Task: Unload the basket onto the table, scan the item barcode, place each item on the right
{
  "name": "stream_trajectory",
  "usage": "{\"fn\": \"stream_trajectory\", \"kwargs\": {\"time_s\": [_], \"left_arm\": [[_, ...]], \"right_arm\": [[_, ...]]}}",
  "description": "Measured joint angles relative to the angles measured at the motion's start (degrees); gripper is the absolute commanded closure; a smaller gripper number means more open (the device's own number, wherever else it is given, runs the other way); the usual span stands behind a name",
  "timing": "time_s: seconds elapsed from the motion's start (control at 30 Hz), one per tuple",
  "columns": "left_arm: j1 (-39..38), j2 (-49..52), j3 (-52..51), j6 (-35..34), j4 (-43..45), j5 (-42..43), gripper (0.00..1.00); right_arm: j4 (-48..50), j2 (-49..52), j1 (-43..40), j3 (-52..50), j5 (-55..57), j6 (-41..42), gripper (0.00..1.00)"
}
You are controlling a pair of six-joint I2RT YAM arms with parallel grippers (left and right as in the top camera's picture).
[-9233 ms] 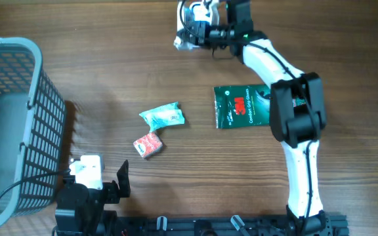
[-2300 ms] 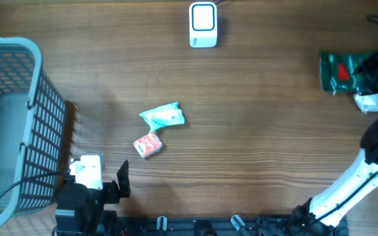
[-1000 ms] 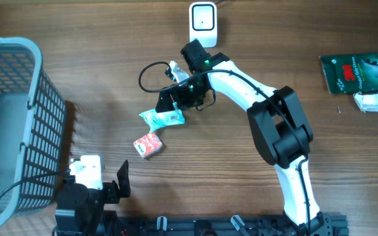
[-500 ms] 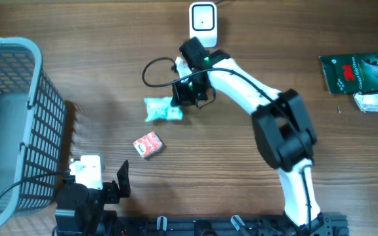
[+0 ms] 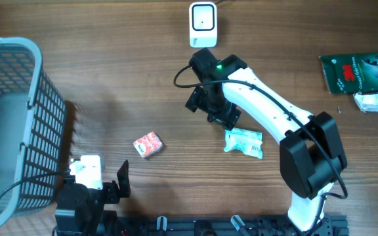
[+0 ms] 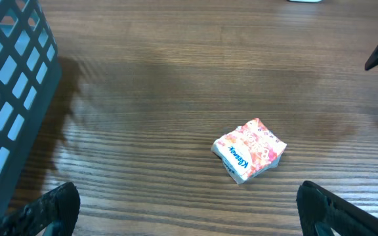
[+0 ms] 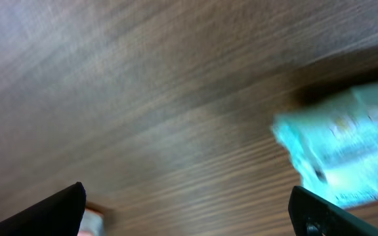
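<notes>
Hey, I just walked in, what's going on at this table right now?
The right gripper hangs open over the middle of the table, with nothing between its fingers. A teal packet lies on the wood just beside it, well apart from the white scanner at the far edge. A small red-and-white tissue pack lies nearer the left gripper, which is open and raised by the basket. A green glove package sits off to the right.

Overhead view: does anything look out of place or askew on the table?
The teal packet lies loose and tilted on the table just beside the open right gripper, not held, well short of the white scanner at the far edge. The right wrist view is motion-blurred.
</notes>
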Motion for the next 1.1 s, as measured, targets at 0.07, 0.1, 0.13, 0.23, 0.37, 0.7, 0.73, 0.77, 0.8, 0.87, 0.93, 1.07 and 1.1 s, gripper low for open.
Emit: {"fn": "stream_trajectory", "kwargs": {"time_s": [0.07, 0.1, 0.13, 0.23, 0.37, 0.7, 0.73, 0.77, 0.8, 0.87, 0.93, 1.07, 1.1], "left_arm": [[0.0, 0.0, 0.0, 0.0, 0.0, 0.0, 0.0], [0.0, 0.0, 0.0, 0.0, 0.0, 0.0, 0.0], [0.0, 0.0, 0.0, 0.0, 0.0, 0.0, 0.0], [0.0, 0.0, 0.0, 0.0, 0.0, 0.0, 0.0], [0.0, 0.0, 0.0, 0.0, 0.0, 0.0, 0.0], [0.0, 0.0, 0.0, 0.0, 0.0, 0.0, 0.0], [0.0, 0.0, 0.0, 0.0, 0.0, 0.0, 0.0], [0.0, 0.0, 0.0, 0.0, 0.0, 0.0, 0.0], [0.0, 0.0, 0.0, 0.0, 0.0, 0.0, 0.0], [0.0, 0.0, 0.0, 0.0, 0.0, 0.0, 0.0], [0.0, 0.0, 0.0, 0.0, 0.0, 0.0, 0.0], [0.0, 0.0, 0.0, 0.0, 0.0, 0.0, 0.0], [0.0, 0.0, 0.0, 0.0, 0.0, 0.0, 0.0]], "right_arm": [[-1.1, -0.3, -0.1, 0.0, 0.5, -5.2, 0.01], [-1.7, -1.1, -0.3, 0.0, 0.7, -10.8, 0.01], [-3.2, -1.7, -0.4, 0.0, 0.8, -13.6, 0.09], [-13.0, -3.7, -0.6, 0.0, 2.1, -17.9, 0.43], [-17.4, -3.9, -0.6, -2.1, 7.2, -14.0, 0.13], [-0.2, -4.1, -0.6, -17.1, 13.2, -15.4, 0.96], [1.5, -4.1, -0.6, -18.6, 13.3, -15.4, 0.96], [4.8, -4.6, -0.6, -20.5, 13.5, -15.4, 0.96], [7.1, -5.4, -0.6, -22.3, 13.5, -15.4, 0.96], [10.1, -7.5, -0.6, -24.9, 13.1, -16.1, 0.96], [9.6, -7.6, -0.6, -24.5, 12.8, -17.5, 0.96], [8.9, -7.4, -0.3, -15.4, 8.0, -21.9, 0.96], [12.2, -7.4, -0.3, -11.6, 4.2, -24.7, 0.95]]}}
